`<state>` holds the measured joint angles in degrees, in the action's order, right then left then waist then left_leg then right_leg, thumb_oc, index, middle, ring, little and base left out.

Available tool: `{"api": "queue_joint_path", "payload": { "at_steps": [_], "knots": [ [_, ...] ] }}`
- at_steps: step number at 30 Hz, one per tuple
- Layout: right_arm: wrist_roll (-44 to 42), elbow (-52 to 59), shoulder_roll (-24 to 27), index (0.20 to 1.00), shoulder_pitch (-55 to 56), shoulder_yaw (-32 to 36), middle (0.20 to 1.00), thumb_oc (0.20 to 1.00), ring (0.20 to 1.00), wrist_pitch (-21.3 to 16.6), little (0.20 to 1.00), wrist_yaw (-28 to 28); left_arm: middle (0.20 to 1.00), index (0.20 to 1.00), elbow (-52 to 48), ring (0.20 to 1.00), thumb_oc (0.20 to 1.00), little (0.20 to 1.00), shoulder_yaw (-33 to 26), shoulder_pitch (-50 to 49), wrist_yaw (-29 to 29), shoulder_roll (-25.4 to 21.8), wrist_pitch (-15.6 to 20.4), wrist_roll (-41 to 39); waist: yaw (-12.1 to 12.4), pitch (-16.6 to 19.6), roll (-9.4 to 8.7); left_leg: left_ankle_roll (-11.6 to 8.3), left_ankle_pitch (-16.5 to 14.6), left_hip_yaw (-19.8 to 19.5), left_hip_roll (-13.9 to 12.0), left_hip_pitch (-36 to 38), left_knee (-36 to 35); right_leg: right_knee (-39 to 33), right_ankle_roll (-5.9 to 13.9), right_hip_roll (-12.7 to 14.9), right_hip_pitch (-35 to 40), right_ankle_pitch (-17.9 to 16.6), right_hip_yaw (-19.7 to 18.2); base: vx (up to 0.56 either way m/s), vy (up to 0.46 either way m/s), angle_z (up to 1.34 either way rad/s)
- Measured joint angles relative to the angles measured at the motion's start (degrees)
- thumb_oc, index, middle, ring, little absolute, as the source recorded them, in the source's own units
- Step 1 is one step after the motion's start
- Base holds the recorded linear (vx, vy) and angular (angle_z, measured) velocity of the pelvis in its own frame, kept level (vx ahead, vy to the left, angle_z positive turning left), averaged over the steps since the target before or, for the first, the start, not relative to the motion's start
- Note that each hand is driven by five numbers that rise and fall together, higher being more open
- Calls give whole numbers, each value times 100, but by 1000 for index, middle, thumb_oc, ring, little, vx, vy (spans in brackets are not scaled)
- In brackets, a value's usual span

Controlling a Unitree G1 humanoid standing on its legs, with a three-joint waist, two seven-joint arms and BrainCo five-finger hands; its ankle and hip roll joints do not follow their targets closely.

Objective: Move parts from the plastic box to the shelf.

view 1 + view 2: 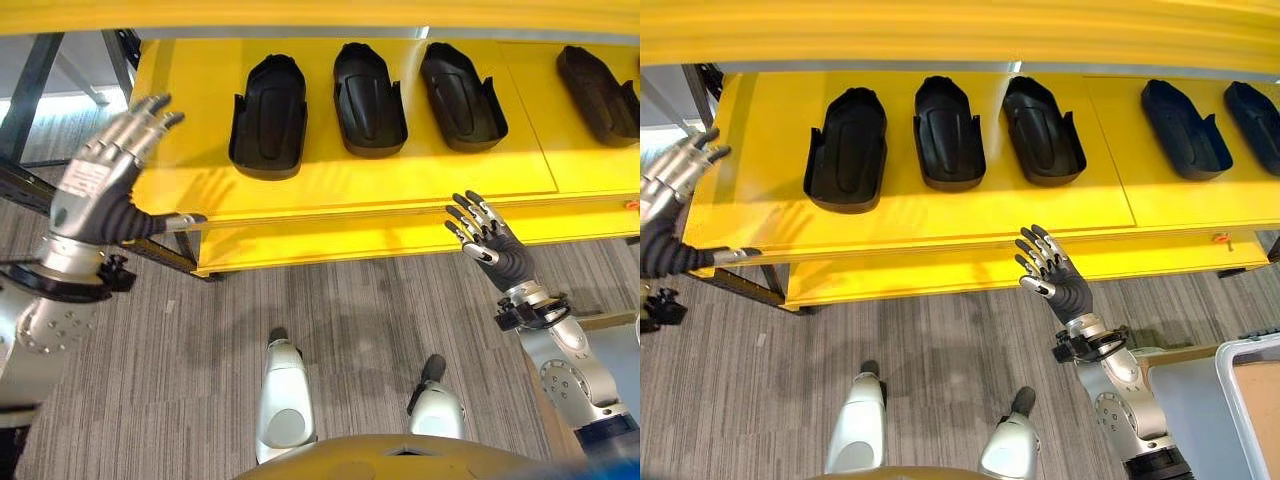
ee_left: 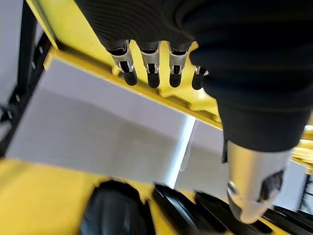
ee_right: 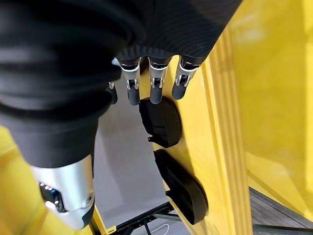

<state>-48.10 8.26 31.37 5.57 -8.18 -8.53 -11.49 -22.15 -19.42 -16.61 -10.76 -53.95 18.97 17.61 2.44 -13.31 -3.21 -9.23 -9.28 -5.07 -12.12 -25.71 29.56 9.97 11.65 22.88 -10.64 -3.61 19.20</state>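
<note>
Several black moulded parts lie in a row on the yellow shelf [image 1: 330,190]: one [image 1: 268,115] at the left, one [image 1: 369,98] beside it, one [image 1: 462,95] further right and others [image 1: 1183,128] toward the right end. My left hand [image 1: 105,180] is raised at the shelf's left end, fingers straight and spread, holding nothing. My right hand [image 1: 488,238] hangs in front of the shelf's front edge, fingers relaxed and empty. In the right wrist view its fingers [image 3: 155,83] point toward two black parts [image 3: 160,121] on the shelf.
A plastic box [image 1: 1250,395] shows at the lower right, beside my right arm. The shelf's dark metal frame [image 1: 30,95] stands at the left. An upper yellow shelf board [image 1: 320,15] runs across the top. Grey carpet [image 1: 340,320] lies in front of the shelf.
</note>
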Motion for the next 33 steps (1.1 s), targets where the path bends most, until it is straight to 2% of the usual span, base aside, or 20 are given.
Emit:
{"api": "queue_joint_path", "payload": {
  "at_steps": [2, 7, 11, 14, 16, 27, 33],
  "knots": [
    [4, 4, -3, 1000, 2, 2, 1000, 1000, 1000, 0, 1000, 6, 1000, 1000, 11, 1000, 1000, 1000, 249, 2, 107, 254, 12, -3, -17, 1, 1, -10, 34, 17, 1, 71, -96, -7, -6, 7, 27, -1, -2, 49, -19, 0],
    [5, 182, 14, 1000, 122, 77, 1000, 1000, 1000, -1, 1000, 39, 1000, 1000, 114, 1000, 1000, 1000, 692, -21, 222, 391, 19, 110, -90, 27, 30, 7, 64, 12, -17, 150, -172, -29, -7, -6, 121, 11, 48, -6, -11, 3],
    [6, 194, 8, 1000, 146, 73, 1000, 1000, 1000, -42, 1000, 61, 1000, 1000, 208, 1000, 1000, 1000, 1335, 91, 422, 387, 23, 267, -198, 36, 46, 28, 66, 5, -22, 150, -170, -24, -20, -8, 116, 1, 47, 0, 0, 0],
    [7, 193, 0, 1000, 156, 64, 1000, 1000, 1000, -90, 1000, 84, 1000, 1000, 675, 1000, 1000, 1000, 2096, 539, 459, 429, 21, 393, -227, 42, 68, 32, 70, 7, -26, 147, -153, -13, -27, -9, 105, -5, 27, 0, 0, 0],
    [6, 193, 1, 1000, 145, 66, 1000, 1000, 1000, -122, 1000, 105, 1000, 1000, 968, 1000, 1000, 1000, 2390, 595, 564, 435, 27, 443, -300, 43, 63, 32, 71, 7, -43, 113, -139, -18, -40, -24, 79, -14, 26, 1, -1, -2],
    [8, 159, -164, 1000, 196, 70, 1000, 1000, 1000, -186, 1000, 277, 1000, 1000, 1997, 1000, 1000, 1000, 2626, 686, 719, 685, -139, 674, -355, 29, 33, 25, 73, 95, -111, 68, -122, -4, -64, -70, -78, -33, -99, -3, 3, -5],
    [6, 159, -176, 1000, 116, 62, 1000, 1000, 1000, -187, 1000, 281, 1000, 1000, 2574, 1000, 1000, 1000, 2624, 788, 712, 877, -313, 679, -365, -25, -64, 32, 39, 116, -136, 13, -52, -17, -80, -83, -126, -44, -111, -1, 2, -1]
  ]
}}
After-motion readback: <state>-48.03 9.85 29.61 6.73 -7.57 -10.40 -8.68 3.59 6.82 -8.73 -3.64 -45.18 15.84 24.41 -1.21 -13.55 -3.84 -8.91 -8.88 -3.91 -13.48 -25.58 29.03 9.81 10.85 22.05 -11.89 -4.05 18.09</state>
